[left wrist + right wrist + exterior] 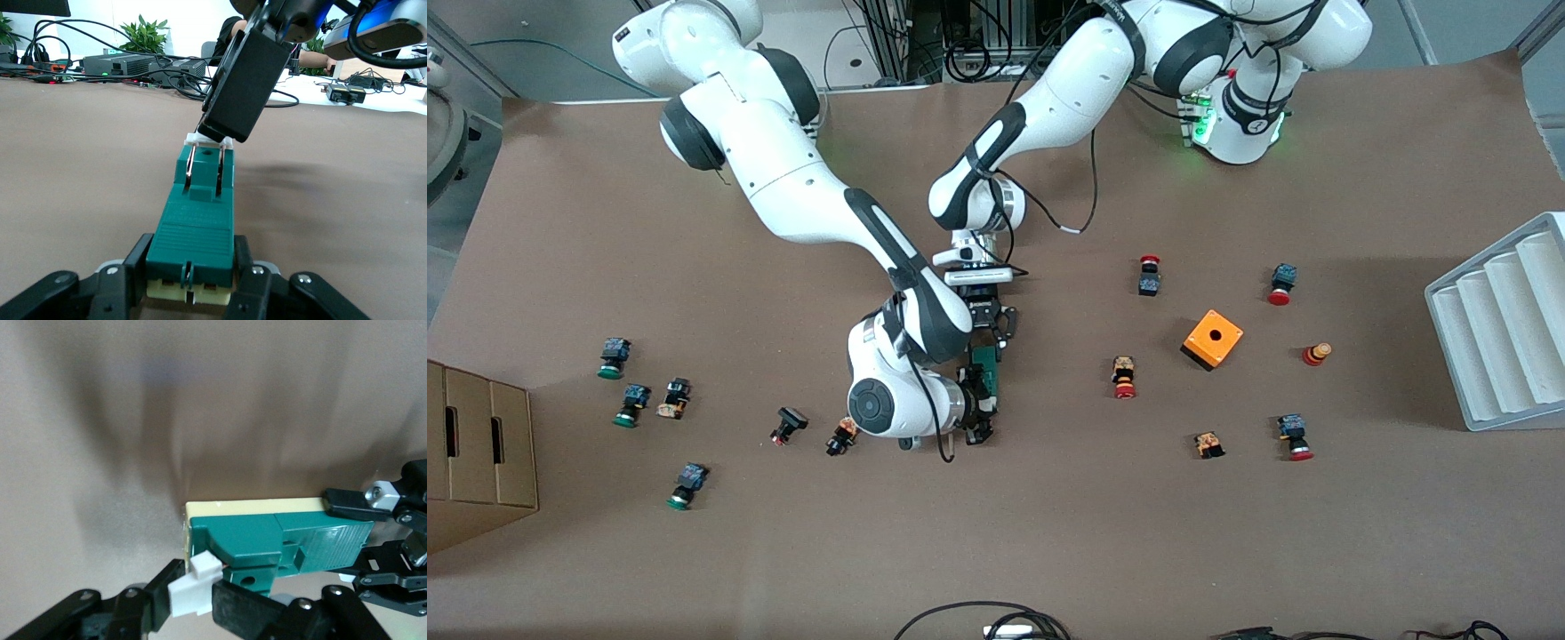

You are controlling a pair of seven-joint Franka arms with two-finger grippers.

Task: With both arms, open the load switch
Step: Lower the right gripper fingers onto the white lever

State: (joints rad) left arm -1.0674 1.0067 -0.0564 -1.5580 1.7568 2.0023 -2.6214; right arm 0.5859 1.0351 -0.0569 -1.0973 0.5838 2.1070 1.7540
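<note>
The load switch (987,373) lies on the table (1049,533) at the centre of the front frame, a green block with a cream underside, its white sliding piece (193,587) at the end toward the front camera. My left gripper (190,283) is clamped tight on the switch's other end, fingers (127,273) against both sides. My right gripper (207,603) has its fingers pinched on the white piece.

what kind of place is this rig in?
Probably a robotics lab: two arms share a paper-covered table, cables and electronics sit along its edge, and push buttons lie scattered as test parts.
</note>
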